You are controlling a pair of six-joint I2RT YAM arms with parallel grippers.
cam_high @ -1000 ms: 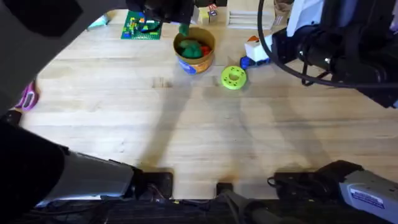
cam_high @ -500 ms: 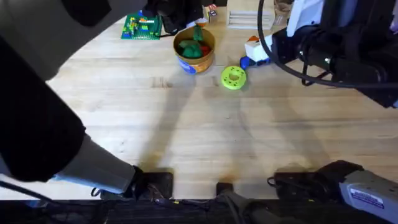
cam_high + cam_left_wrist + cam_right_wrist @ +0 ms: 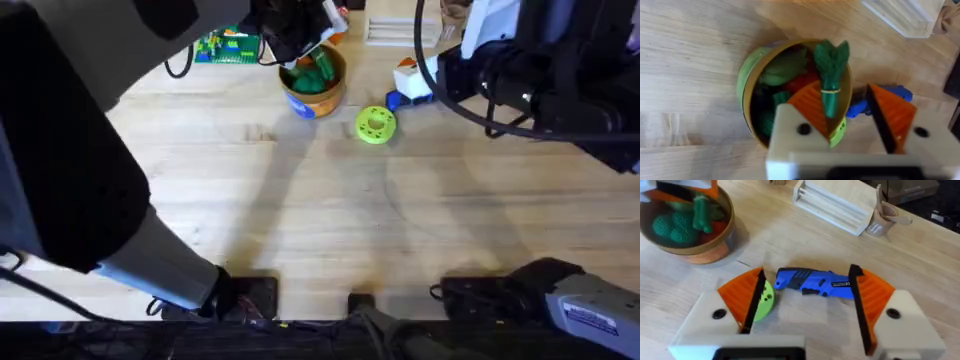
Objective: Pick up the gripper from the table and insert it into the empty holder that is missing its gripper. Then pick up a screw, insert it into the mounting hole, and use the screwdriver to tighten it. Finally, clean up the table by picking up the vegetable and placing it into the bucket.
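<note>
Left fingers (image 3: 850, 125) now open, veg (image 3: 830, 75) over bucket (image 3: 747, 80)

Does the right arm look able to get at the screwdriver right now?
Probably yes. The right tool hangs open directly above the screwdriver, which lies flat on the table with nothing over it; only the green disc sits close.

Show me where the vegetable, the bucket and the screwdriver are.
vegetable (image 3: 831, 75): left wrist view, on its dark-green middle.
bucket (image 3: 318, 102): overhead view, on its outer side wall.
screwdriver (image 3: 815, 283): right wrist view, on the blue body.

lime-green disc (image 3: 375, 125) (holed), brick plate (image 3: 226, 45), wooden rack (image 3: 835, 205)
</note>
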